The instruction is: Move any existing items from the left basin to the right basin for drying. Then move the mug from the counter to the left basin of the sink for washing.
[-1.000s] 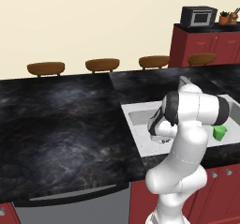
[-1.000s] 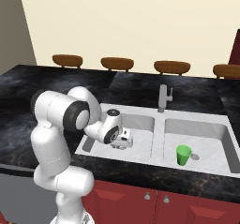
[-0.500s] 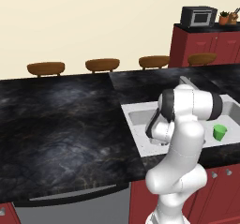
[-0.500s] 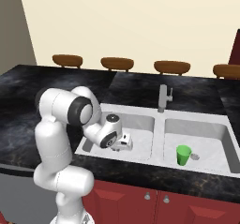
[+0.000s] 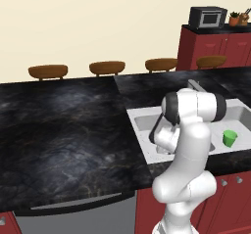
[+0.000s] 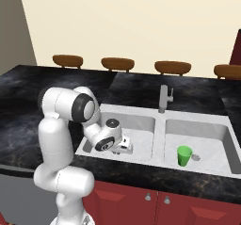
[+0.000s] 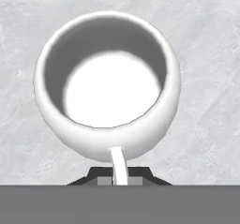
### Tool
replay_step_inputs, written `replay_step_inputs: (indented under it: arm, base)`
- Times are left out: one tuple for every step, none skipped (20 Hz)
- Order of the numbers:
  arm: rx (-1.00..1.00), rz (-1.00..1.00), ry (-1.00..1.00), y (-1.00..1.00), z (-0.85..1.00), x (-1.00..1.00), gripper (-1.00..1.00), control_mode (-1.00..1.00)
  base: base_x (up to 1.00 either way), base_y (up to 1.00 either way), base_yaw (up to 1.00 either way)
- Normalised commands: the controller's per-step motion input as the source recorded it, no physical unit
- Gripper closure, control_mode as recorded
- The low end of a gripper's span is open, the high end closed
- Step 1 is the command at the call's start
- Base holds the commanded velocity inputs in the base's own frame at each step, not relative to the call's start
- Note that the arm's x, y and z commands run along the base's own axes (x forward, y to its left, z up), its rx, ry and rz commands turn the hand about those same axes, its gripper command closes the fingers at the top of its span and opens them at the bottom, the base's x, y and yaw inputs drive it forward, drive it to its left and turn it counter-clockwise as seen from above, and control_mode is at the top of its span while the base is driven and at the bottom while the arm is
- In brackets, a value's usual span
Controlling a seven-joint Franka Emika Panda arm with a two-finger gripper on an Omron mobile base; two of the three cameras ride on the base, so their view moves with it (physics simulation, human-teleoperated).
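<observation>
The claw [image 7: 120,177] is pinched shut on the handle of the squat glossy white mug [image 7: 107,85], hanging low inside the pale grey left basin [image 6: 141,125]. The tapered green plastic cup [image 6: 184,155] already sits in the darker right basin [image 6: 212,134]. Looks like only the set-down is left; basin walls are close all round.

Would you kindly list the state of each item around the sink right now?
Mug: upright, held by its handle over the left basin.
Gripper: shut on the mug's handle.
Green cup: upright in the right basin.
Faucet: no water visible.
</observation>
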Motion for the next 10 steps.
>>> replay_step_inputs:
  arm:
    - [0.0,0.0,0.0,0.0,-0.13,0.0,1.0,-1.0]
    - [0.0,0.0,0.0,0.0,-0.13,0.0,1.0,-1.0]
    - [0.0,0.0,0.0,0.0,-0.13,0.0,1.0,-1.0]
    - [0.0,0.0,0.0,0.0,-0.11,0.0,1.0,-1.0]
    - [0.0,0.0,0.0,0.0,-0.12,0.0,1.0,-1.0]
    - [0.0,0.0,0.0,0.0,-0.12,0.0,1.0,-1.0]
    - [0.0,0.0,0.0,0.0,-0.1,0.0,1.0,-1.0]
    - [0.0,0.0,0.0,0.0,-0.1,0.0,1.0,-1.0]
    - [0.0,0.0,0.0,0.0,-0.1,0.0,1.0,-1.0]
    - [0.0,0.0,0.0,0.0,-0.1,0.0,1.0,-1.0]
  base:
    - [0.0,0.0,0.0]
    - [0.0,0.0,0.0]
    - [0.0,0.0,0.0]
    - [0.0,0.0,0.0]
    - [0.0,0.0,0.0]
    - [0.0,0.0,0.0]
    - [0.0,0.0,0.0]
    - [0.0,0.0,0.0]
    - [0.0,0.0,0.0]
    - [0.0,0.0,0.0]
